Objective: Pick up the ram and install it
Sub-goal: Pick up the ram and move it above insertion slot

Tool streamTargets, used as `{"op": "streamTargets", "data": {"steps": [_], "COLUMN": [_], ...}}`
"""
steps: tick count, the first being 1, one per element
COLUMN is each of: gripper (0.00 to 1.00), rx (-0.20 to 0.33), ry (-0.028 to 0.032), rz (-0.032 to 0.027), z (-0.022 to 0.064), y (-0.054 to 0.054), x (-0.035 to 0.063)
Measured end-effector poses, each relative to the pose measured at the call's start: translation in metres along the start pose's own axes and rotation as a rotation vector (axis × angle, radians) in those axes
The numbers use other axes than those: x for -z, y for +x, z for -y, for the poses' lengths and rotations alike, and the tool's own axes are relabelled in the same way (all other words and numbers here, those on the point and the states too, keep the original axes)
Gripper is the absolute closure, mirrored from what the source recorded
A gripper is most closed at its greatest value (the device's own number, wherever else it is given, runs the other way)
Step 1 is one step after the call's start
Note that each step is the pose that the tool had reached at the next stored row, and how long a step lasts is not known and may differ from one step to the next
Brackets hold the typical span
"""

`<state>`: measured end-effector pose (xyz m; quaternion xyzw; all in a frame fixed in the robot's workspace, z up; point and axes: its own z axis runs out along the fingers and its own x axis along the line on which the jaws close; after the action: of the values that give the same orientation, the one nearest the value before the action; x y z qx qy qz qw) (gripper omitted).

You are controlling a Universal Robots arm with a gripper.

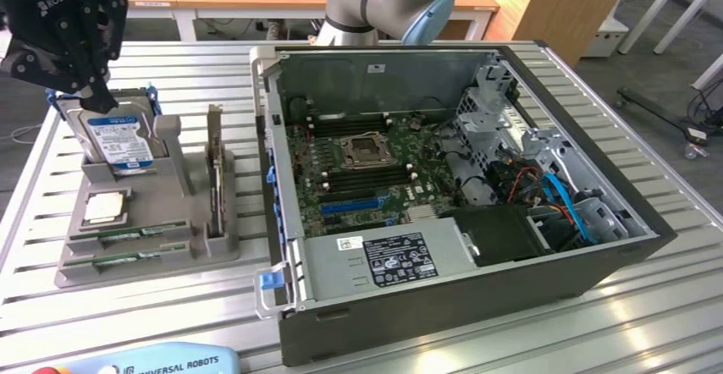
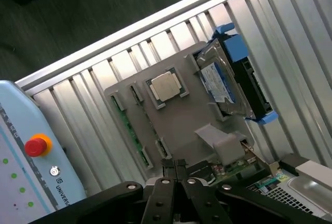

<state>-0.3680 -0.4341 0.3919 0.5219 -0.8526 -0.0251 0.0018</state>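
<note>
Two thin green ram sticks [image 1: 124, 233] lie side by side in slots at the front of a grey holder tray [image 1: 169, 254] on the table, at the exterior view's left. In the wrist view one ram stick [image 2: 130, 130] shows as a long green strip along the tray's edge. My black gripper [image 1: 100, 101] hangs above the tray's far end, over the hard drive, well away from the ram. In the wrist view the gripper [image 2: 176, 168] has its fingers pressed together, shut on nothing. The open computer case [image 1: 452, 264] with its motherboard [image 1: 361, 158] stands to the tray's right.
The tray also holds an upright hard drive [image 1: 118, 141] in a blue frame, a square silver processor [image 1: 104, 207] and an upright expansion card [image 1: 215, 167]. A teach pendant [image 1: 147, 361] with a red button [image 2: 35, 146] lies at the table's front edge.
</note>
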Motion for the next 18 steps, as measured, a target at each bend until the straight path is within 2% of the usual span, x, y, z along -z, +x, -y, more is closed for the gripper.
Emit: {"op": "streamTargets", "data": {"steps": [10,18], "gripper": [0.90,0.90], "rx": [0.113,0.232], "ry": [-0.0025,-0.0033], "rz": [-0.0051,-0.0150], "z": [0.0001,0.0001], "y": [0.0000,0.0000], "x": [-0.0002,-0.0006]}}
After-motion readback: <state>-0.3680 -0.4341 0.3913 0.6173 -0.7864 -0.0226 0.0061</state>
